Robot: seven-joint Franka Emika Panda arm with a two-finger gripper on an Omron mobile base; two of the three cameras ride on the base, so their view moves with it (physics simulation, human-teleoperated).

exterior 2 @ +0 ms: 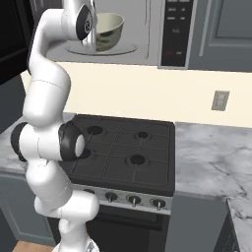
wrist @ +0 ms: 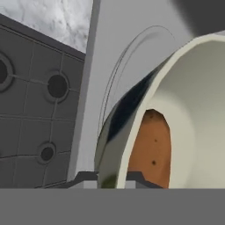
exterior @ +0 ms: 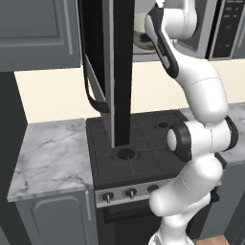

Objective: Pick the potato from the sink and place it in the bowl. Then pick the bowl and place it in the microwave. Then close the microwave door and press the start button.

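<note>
The cream-white bowl (exterior 2: 111, 28) (wrist: 193, 105) rests on the glass turntable (exterior 2: 124, 50) inside the open microwave (exterior 2: 147, 19). In the bowl lies the orange-brown potato (wrist: 150, 149). My gripper (wrist: 112, 178) reaches into the microwave with one finger on each side of the bowl's near wall, shut on it. Swung wide open, the microwave door (exterior: 107, 72) stands edge-on at the left with its black handle (exterior: 93, 98). The dark control panel (exterior 2: 176, 29) (exterior: 232, 28) sits to the right of the cavity. The sink is out of view.
A black cooktop (exterior: 143, 148) (exterior 2: 129, 147) with knobs along its front lies below the microwave. Marble counters (exterior: 48, 153) (exterior 2: 211, 157) flank it. A wall socket (exterior 2: 220, 100) is at the right, and grey cabinets (exterior: 38, 33) hang at the upper left.
</note>
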